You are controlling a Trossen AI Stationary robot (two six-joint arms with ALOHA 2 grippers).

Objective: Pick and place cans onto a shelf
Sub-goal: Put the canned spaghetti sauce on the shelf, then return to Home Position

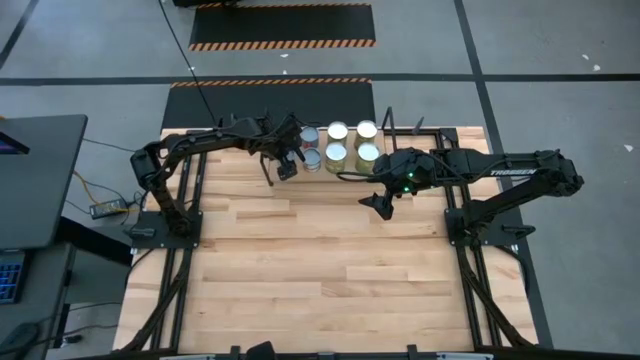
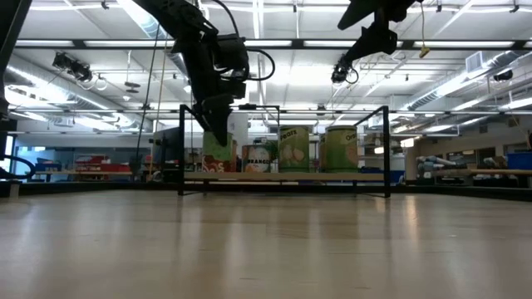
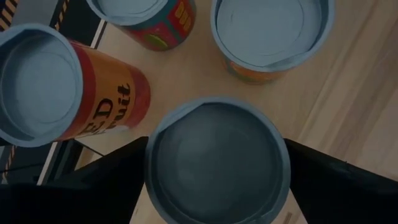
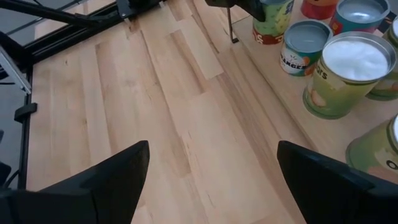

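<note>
The shelf (image 2: 366,176), a low light-wood board with black wire end frames, stands at the table's far edge. Several cans (image 1: 338,142) stand on it in two rows. My left gripper (image 1: 287,160) is over the shelf's left end, shut on a can (image 3: 217,162) with a grey top and a yellow-green and red label (image 2: 218,155). My right gripper (image 1: 384,205) is open and empty, raised over the table just in front of the shelf (image 4: 211,155). My left gripper pinches the can's round side wall, just below the rim (image 3: 152,177), between its two fingers (image 3: 106,180), one on each side. The fingers point down from above. The can is upright, its base at the shelf board; whether it rests there I cannot tell.
Close around the held can stand an orange-red can (image 3: 37,87), a red-and-blue labelled can (image 3: 140,12) and another can (image 3: 267,31). The shelf's black left frame (image 2: 181,149) is next to the left gripper. The wooden tabletop (image 4: 155,99) stretches bare toward the near edge.
</note>
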